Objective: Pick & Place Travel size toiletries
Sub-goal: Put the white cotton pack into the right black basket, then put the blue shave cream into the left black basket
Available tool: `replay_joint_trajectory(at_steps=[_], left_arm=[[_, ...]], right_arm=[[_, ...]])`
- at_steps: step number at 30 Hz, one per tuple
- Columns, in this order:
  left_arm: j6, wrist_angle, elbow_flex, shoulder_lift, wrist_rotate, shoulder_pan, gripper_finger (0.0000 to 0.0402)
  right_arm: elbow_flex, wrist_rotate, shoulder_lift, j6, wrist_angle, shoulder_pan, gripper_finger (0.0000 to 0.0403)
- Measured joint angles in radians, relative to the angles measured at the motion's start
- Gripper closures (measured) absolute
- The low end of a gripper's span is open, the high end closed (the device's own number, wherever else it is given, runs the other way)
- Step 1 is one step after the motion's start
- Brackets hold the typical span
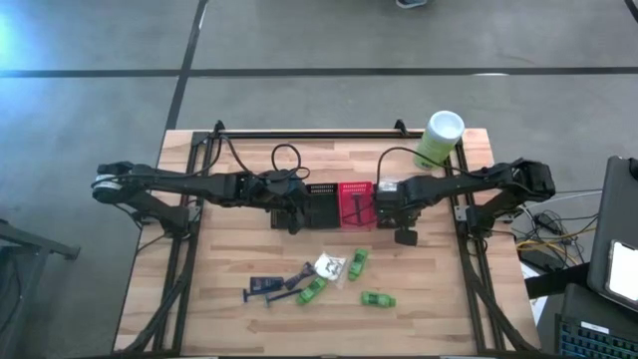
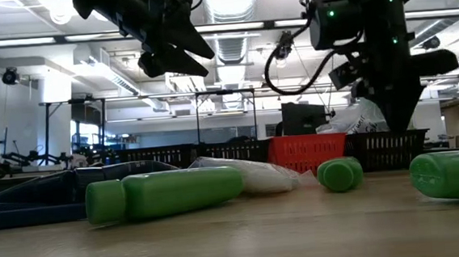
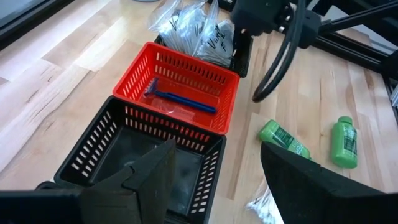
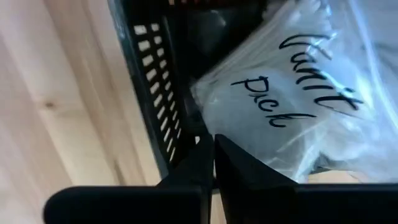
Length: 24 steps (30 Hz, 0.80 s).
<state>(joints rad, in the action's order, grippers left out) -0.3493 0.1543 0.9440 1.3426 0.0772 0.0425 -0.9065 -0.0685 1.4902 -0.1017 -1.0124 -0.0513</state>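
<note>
Three bright green bottles (image 1: 359, 264) (image 1: 312, 289) (image 1: 377, 299), a white crinkly packet (image 1: 329, 266) and dark razors (image 1: 267, 287) lie flat on the wood near the table's front. A blue razor (image 3: 180, 99) lies in the red basket (image 3: 176, 93). Clear packets (image 4: 298, 106) fill the black basket (image 4: 155, 106) to the right of the red one. My left gripper (image 3: 214, 168) is open, hovering over the left black basket (image 3: 143, 162). My right gripper (image 4: 214, 155) is shut, pointing down at the right basket's packets. My right gripper comes from above with its shut fingertips (image 4: 208, 146) at the lower edge of the clear packet (image 4: 214, 118) lying in the black basket. I cannot tell whether they touch it or pinch it.
The four baskets stand in a row at mid-table (image 1: 339, 204). A large pale-green canister with a white lid (image 1: 440, 138) stands at the far right corner. Black frame rails (image 1: 299, 133) run along the table's far edge and sides. Bare wood (image 1: 439, 299) lies near the front right.
</note>
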Motion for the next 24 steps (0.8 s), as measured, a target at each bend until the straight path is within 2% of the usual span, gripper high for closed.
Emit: replay_joint_trajectory(at_steps=[12, 18, 24], left_arm=[[0.006, 0.000, 0.000, 0.000, 0.000, 0.000, 0.0161], [0.006, 0.000, 0.000, 0.000, 0.000, 0.000, 0.0161], [0.006, 0.000, 0.000, 0.000, 0.000, 0.000, 0.0161]], right_arm=[[0.049, -0.013, 0.000, -0.030, 0.180, -0.018, 0.0388], [0.028, -0.006, -0.014, -0.057, 0.172, -0.009, 0.0390], [-0.050, 0.001, -0.068, -0.056, 0.132, 0.006, 0.0365]])
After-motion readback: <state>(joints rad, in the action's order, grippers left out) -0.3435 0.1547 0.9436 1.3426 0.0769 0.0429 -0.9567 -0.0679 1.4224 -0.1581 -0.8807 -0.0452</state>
